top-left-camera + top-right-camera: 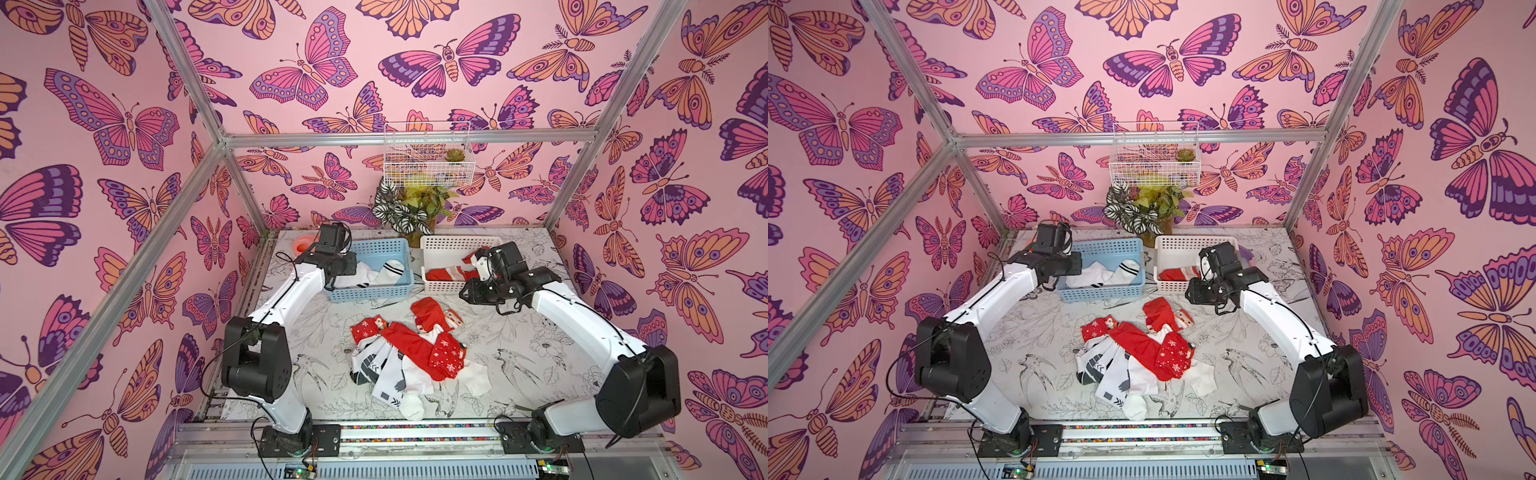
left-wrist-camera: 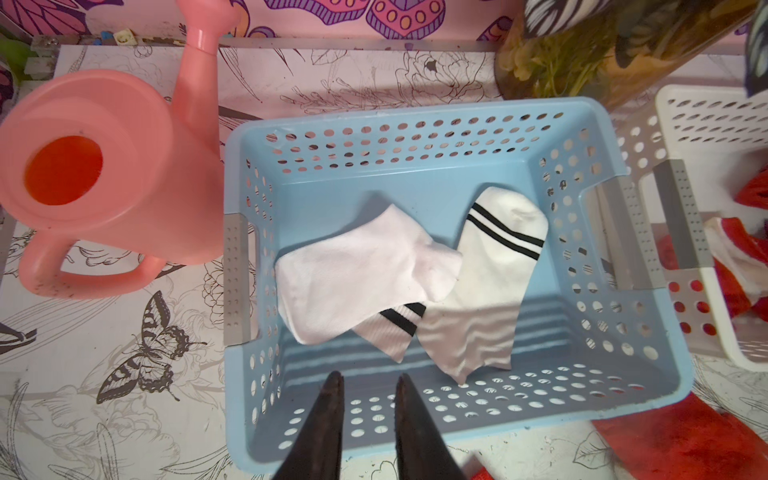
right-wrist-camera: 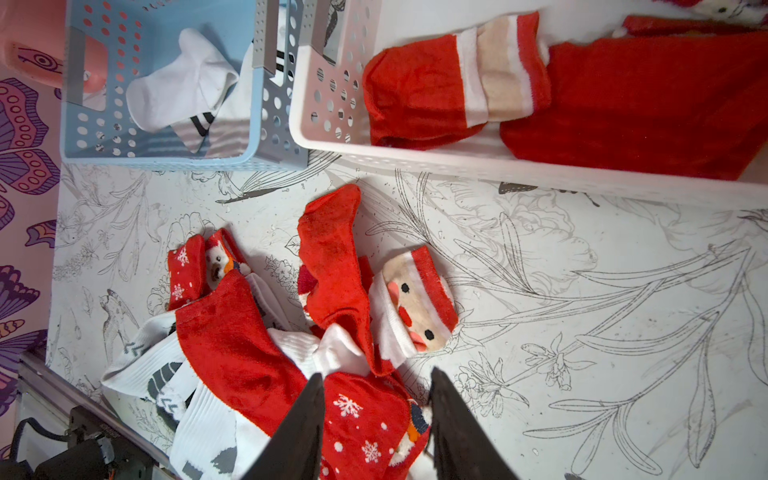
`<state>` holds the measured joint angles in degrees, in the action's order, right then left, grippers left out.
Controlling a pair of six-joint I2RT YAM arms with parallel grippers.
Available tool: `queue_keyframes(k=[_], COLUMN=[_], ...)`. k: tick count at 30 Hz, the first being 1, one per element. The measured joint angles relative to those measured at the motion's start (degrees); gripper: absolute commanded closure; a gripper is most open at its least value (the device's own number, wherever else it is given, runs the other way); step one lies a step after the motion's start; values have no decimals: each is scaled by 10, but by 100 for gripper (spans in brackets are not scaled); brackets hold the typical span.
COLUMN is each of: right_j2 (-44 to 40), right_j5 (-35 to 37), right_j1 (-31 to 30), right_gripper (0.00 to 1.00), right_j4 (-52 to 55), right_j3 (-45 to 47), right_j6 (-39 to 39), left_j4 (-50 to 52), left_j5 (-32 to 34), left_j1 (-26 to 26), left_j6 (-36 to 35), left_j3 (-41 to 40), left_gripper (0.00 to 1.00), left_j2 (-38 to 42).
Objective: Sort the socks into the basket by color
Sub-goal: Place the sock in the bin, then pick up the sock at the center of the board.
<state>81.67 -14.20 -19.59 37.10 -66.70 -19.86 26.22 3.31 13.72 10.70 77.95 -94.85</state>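
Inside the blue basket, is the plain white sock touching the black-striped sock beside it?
Touching. In the left wrist view the plain white sock overlaps the edge of the black-striped sock, with no gap.

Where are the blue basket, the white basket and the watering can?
blue basket [image 2: 415, 143]: left wrist view, on its perforated wall.
white basket [image 1: 453, 249]: a top view, on its far inner wall.
watering can [image 2: 158, 187]: left wrist view, on its pink body.

2 baskets: blue basket [image 2: 415, 174], white basket [image 3: 457, 164]. Approx 3 white socks [image 2: 353, 270] in blue, 2 red socks [image 3: 415, 95] in white.
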Motion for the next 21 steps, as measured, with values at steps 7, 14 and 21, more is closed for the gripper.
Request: queue_keyframes(k=[7,14,21], right_j2=[-46,-90,-131], right_j5=[11,40,68], right_j1=[-29,-101,-201], right_gripper=[56,56,58], right_j4=[19,44,50], right_j3=[26,87,152], right_j6=[-5,-45,-109], left_j4=[32,63,69], left_j5=[-30,-40,-40], left_j1=[1,18,48], left_j6=[10,9,9], left_j3=[0,0,-9], left_gripper=[75,75,75], left_j2=[36,76,111])
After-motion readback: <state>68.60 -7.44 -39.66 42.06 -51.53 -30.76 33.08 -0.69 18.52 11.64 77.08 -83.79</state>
